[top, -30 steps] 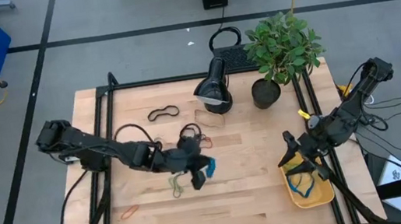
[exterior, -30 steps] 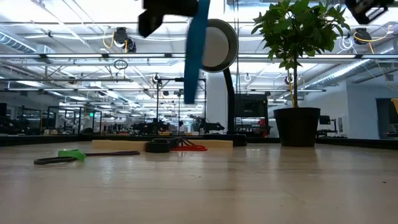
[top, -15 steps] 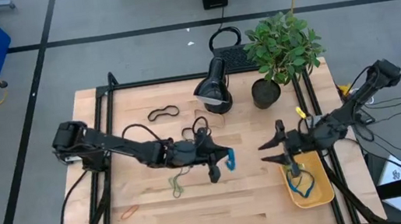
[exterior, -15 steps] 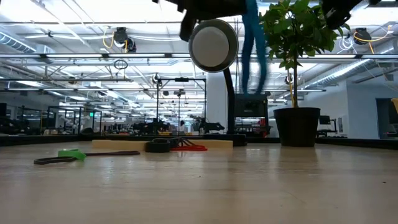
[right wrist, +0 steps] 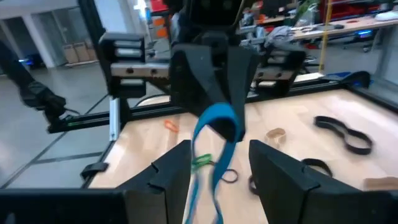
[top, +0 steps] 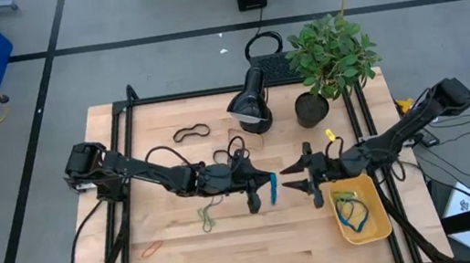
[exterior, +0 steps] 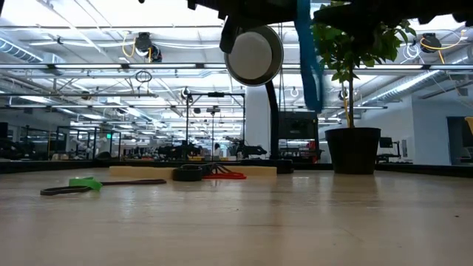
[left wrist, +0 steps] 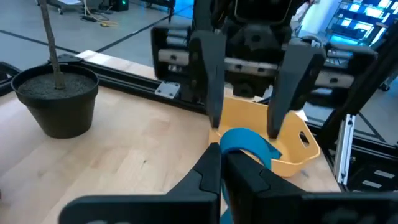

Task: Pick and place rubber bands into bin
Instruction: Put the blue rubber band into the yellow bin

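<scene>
My left gripper [top: 261,189] is shut on a blue rubber band [top: 272,188] above the middle of the table; the band also shows hanging in the low view [exterior: 307,59]. My right gripper [top: 293,179] is open and faces it from the table's right. Its fingers stop just short of the band [right wrist: 214,130], apart from it. The yellow bin [top: 375,222] lies at the near right with a blue band [top: 351,215] in it. Other bands lie on the wood: a black one [top: 191,133], a green one [top: 207,216] and an orange one [top: 151,249]. My left gripper pinches the blue band's upper end [left wrist: 239,142] between its two shut fingers. The fingers come about level from the table's left. A short loop of band sticks out past the fingertips, and the rest hangs slack below them [right wrist: 211,162], clear of the table.
A black desk lamp [top: 250,104] and a potted plant [top: 328,56] stand at the far side, just behind both grippers. Black cables [top: 157,153] lie near the left arm. The near middle of the wood is bare.
My left gripper has carried the blue band toward the table's right, and the band has stayed hanging clear of the wood. My right gripper, open throughout, has left the space over the bin and gone toward the table's left. It now faces the left gripper closely.
</scene>
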Motion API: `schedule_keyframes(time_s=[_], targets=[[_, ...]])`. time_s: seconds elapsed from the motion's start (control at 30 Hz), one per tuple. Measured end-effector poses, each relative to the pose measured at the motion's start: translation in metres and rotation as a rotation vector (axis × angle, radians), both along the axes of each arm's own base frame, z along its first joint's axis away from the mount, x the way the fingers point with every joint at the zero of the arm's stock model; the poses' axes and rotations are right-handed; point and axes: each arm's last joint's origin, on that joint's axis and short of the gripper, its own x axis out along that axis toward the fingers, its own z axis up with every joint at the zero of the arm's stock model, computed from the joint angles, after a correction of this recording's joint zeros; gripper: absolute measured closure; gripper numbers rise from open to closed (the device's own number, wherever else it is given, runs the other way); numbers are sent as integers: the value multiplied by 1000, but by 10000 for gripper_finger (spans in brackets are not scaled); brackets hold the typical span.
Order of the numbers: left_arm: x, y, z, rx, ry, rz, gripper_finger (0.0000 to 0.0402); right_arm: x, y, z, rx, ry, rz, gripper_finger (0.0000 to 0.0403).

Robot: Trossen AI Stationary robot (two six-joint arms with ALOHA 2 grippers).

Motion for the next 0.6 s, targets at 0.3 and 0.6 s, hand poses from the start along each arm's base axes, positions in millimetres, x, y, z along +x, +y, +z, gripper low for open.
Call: schedule_keyframes(time_s=[0.3, 0.6], targets=[[0, 0, 0, 17, 0, -1, 392, 17, -2, -15, 84, 11, 48, 248], [0, 0, 0, 27, 0, 5, 390, 26, -2, -24, 140, 23, 75, 261]])
